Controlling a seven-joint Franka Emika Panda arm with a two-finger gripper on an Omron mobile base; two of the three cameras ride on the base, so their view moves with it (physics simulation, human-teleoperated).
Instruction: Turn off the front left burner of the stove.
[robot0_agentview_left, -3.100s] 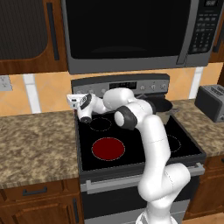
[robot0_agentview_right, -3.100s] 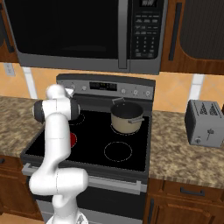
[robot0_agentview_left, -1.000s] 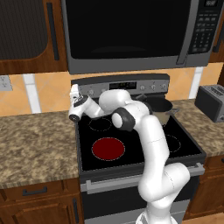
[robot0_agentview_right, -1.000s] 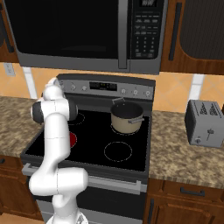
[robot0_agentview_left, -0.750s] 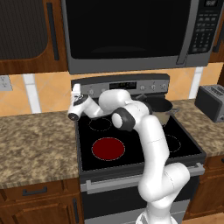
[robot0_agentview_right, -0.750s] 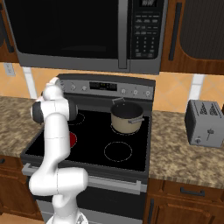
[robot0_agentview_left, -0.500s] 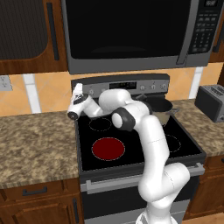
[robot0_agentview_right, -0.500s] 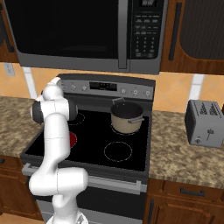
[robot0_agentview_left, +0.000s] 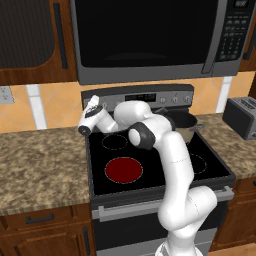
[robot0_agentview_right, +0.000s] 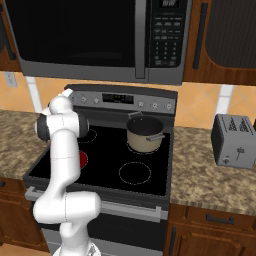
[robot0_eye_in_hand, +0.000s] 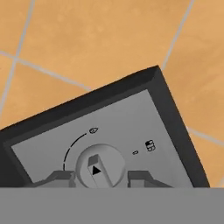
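1. Movement over the last few seconds has been small: my gripper (robot0_agentview_left: 91, 106) has crept up and back from above the rear left of the cooktop to the left end of the stove's (robot0_agentview_left: 150, 150) back panel (robot0_agentview_left: 137, 96). In the last second it has barely shifted.

2. Close up, the fingertips (robot0_eye_in_hand: 57, 177) stand spread on either side of the leftmost knob (robot0_eye_in_hand: 99, 168). I cannot tell whether they touch it; I judge they are not yet pressed together on it.

3. For the task that means the reach is done and the turn is not. The front left burner (robot0_agentview_left: 123, 169) glows deep red at the front left corner of the cooktop, so it is on.

4. The knob's raised bar has its long axis running from the flame mark (robot0_eye_in_hand: 92, 130) down toward the black arrowhead at its near end. In the tilted hand view that is roughly up and down, leaning slightly left at the top. A curved scale line sweeps from the flame mark round the knob's left side.

5. I read the small four-dot symbol (robot0_eye_in_hand: 150, 145) to the knob's right as its burner label, but it is too small to confirm which ring it marks.

6. My next move should be closing on the bar and rotating until the red disc goes dark.

7. The pot (robot0_agentview_right: 145, 133) on the rear right ring is well apart from my arm.
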